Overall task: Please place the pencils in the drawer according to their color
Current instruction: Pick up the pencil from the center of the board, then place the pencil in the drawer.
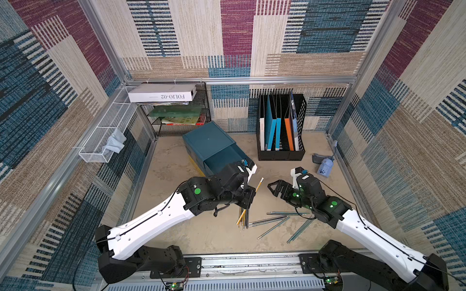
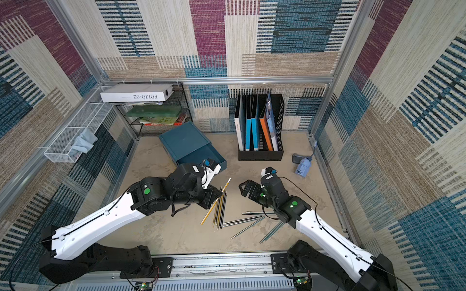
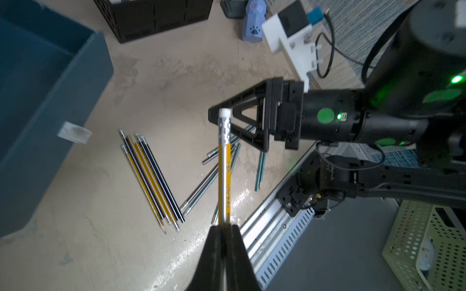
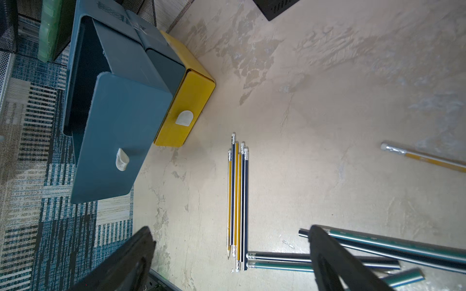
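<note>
Left jaws pinched a yellow pencil above the bench, your right jaws hung open and empty, so your next move probably meant carrying it to the blue drawer.

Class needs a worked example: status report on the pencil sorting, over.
Left gripper shut on yellow pencil, off the table. Right gripper open, empty. Other pencils lying loose. Blue drawer pulled out over yellow drawer.
</note>
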`<move>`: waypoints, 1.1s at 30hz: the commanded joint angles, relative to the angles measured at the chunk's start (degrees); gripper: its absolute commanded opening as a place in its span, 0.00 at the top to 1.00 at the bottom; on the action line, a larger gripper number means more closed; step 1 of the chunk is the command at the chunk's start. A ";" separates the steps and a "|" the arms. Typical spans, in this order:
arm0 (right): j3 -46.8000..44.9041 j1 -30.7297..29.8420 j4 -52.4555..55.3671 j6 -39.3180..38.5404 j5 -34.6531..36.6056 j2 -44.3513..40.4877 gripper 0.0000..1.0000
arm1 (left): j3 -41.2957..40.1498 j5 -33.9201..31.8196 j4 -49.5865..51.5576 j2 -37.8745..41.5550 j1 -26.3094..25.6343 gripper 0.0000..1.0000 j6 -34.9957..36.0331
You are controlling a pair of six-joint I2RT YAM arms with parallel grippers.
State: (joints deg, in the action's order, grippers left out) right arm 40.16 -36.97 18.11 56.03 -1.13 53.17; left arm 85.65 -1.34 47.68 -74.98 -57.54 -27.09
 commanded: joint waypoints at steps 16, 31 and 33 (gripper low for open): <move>1.78 0.23 -2.63 -0.95 -0.66 1.36 0.01 | 4.78 -17.89 -9.29 -7.15 20.10 1.00 14.49; 1.32 0.23 -2.91 -0.45 -0.07 0.47 0.01 | 3.00 -16.90 -16.02 -13.76 22.91 1.00 17.37; 1.17 0.23 -2.67 -0.42 0.16 0.12 0.01 | 2.14 -16.47 -15.81 -13.74 22.91 1.00 17.21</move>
State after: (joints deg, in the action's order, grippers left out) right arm 41.43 -36.75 15.70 55.86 -1.72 53.78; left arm 88.33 -18.83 33.26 -88.64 -34.72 -10.31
